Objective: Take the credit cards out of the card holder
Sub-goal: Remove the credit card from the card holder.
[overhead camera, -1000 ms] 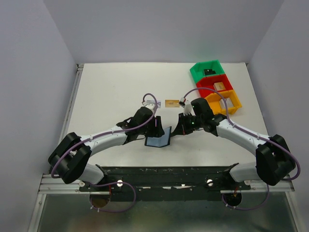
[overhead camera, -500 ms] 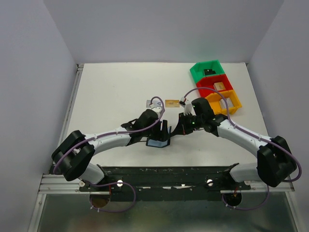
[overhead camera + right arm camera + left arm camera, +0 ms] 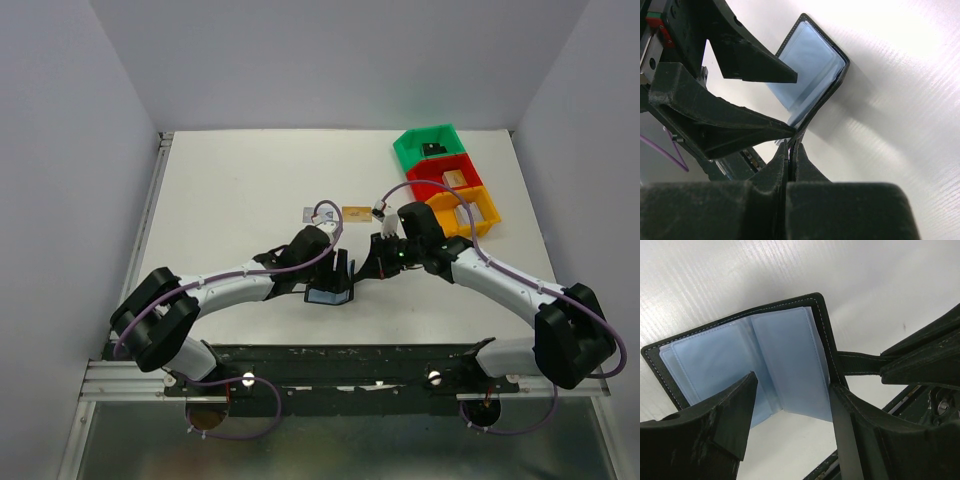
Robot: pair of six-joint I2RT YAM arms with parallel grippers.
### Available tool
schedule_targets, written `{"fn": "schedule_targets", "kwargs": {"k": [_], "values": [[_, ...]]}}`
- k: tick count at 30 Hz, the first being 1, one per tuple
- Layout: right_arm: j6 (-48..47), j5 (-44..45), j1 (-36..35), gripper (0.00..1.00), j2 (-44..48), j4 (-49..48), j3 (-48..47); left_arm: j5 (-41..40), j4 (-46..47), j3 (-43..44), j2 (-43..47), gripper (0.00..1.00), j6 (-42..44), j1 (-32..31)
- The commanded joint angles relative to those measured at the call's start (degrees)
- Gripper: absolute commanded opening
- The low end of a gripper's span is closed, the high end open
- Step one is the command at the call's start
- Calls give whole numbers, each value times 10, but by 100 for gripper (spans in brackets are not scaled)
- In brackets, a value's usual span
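The card holder stands open on the table, black outside with blue-grey pockets facing the left wrist camera. My right gripper is shut on its strap tab, which holds it up at the right side. My left gripper is open, its fingers spread either side of the pocket pages, just above the holder. No card shows in the pockets. On the table behind lie a gold-orange credit card and a grey card, the latter half hidden by a cable.
Green, red and orange bins with small items stand at the back right, close behind the right arm. The left arm's purple cable loops over the grey card. The black rail runs along the near edge.
The left gripper has moved right and down over the holder and opened wider. The holder now stands more upright under it. The right gripper has stayed shut on the tab.
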State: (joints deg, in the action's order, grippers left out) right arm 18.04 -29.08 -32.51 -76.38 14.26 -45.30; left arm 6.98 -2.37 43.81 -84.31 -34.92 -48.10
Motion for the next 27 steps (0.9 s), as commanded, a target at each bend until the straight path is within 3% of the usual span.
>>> {"fn": "schedule_targets", "kwargs": {"k": [1,14,27], "values": [[-6,-8,1,0,9,1,-6,-26,-11,6,8,70,6,-2],[-7,-5,1,0,7,3,-6,-94,-28,-12,44,70,-6,-2],[-9,-3,2,0,6,8,-9,-100,-37,-9,28,71,-4,-2]]}}
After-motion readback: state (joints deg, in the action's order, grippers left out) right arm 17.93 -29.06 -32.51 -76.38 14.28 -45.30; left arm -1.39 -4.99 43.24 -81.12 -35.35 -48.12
